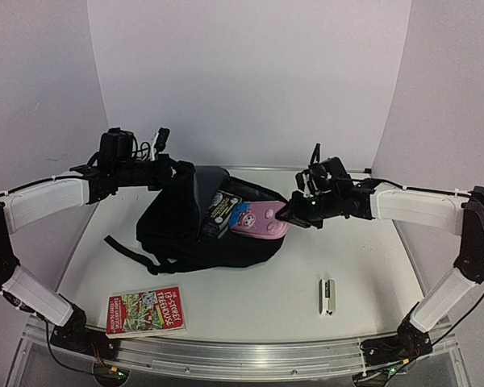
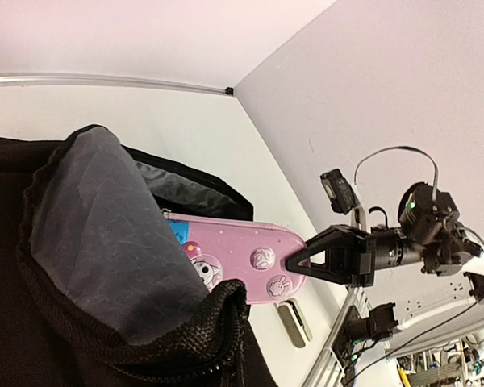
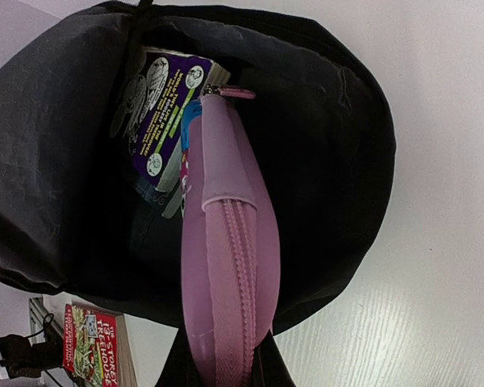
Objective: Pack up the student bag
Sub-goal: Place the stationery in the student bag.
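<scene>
Bag [image 1: 181,238]: mid-table [image 1: 306,266], lying down, mouth facing right
Left gripper [image 1: 176,172]: clenched on bag's raised upper rim
Right gripper [image 1: 289,214]: grasping pink case [image 1: 258,219] by its end
Case: partly inside the mouth, beside a book [image 1: 223,208]

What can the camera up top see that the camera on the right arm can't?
Only the top camera shows the whole left arm and right arm, the left end effector at the backpack's rim, the long strap trailing on the table, and a small white thing lying there. Only the right wrist camera shows the pencil case's zipper up close and the deep inside of the bag. Both show the backpack, the pink pencil case poking out of it, the dark book inside and the red book on the table.
</scene>
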You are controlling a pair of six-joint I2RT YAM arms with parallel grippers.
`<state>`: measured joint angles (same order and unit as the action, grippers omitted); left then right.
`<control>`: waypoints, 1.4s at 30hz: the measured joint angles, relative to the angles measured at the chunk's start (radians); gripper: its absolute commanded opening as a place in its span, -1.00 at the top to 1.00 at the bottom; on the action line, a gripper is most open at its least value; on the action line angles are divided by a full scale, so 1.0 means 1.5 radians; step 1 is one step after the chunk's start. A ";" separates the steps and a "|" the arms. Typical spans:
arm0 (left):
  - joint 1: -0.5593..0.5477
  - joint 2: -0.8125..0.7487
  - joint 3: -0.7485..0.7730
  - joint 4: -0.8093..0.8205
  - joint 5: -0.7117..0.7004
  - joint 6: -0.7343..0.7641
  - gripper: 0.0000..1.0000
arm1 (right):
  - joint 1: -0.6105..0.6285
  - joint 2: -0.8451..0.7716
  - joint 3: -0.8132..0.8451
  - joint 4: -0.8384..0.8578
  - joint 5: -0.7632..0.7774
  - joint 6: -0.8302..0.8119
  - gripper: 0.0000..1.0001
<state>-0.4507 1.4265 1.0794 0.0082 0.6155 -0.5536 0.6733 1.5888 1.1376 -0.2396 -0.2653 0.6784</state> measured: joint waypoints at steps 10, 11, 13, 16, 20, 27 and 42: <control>0.000 0.002 0.000 -0.018 0.025 0.026 1.00 | 0.001 0.017 0.013 0.027 -0.061 0.016 1.00; 0.000 0.002 0.000 -0.018 0.025 0.027 1.00 | 0.001 0.014 0.013 0.027 -0.061 0.020 1.00; 0.000 0.002 0.000 -0.019 0.025 0.033 0.99 | 0.001 0.004 0.013 0.028 -0.059 0.028 1.00; 0.000 0.002 0.000 -0.025 0.025 0.039 1.00 | 0.001 -0.017 0.012 0.034 -0.050 0.041 1.00; 0.000 0.002 0.000 -0.033 0.025 0.041 1.00 | 0.001 -0.048 0.012 0.043 -0.044 0.055 1.00; -0.002 0.002 0.000 -0.035 0.025 0.042 1.00 | 0.001 -0.035 0.006 0.053 -0.047 0.066 1.00; -0.004 0.002 0.000 -0.039 0.032 0.059 1.00 | 0.069 0.117 0.040 0.169 -0.115 0.104 1.00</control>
<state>-0.4570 1.4296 1.0798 -0.0503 0.6634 -0.4658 0.7760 1.7649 1.1969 0.0142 -0.4381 0.8336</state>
